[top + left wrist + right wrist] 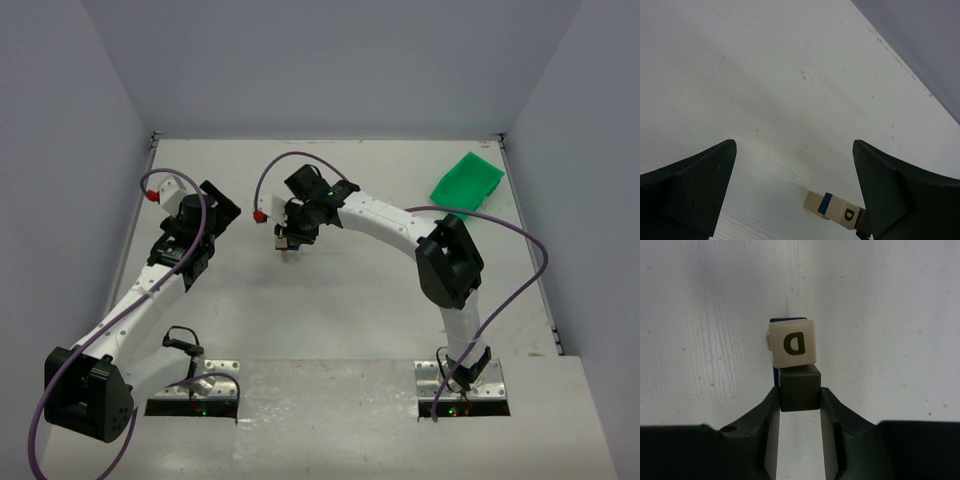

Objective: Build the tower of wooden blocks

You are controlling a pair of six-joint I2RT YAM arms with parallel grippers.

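Note:
The wood block tower (832, 207) stands on the white table (765, 90): a tan block, a dark blue one, then a tan block marked D (792, 342). My right gripper (799, 390) is shut on a dark olive block (799, 385) that sits against the top of the D block. The top view has this gripper (290, 242) over the tower (288, 253) at the table's middle. My left gripper (222, 208) hangs open and empty to the tower's left, its fingers (700, 185) wide apart; the tower shows beside its right finger.
A green plastic bin (467, 182) lies tilted at the back right of the table. Grey walls close in the table on the left, back and right. Both arm bases sit at the near edge.

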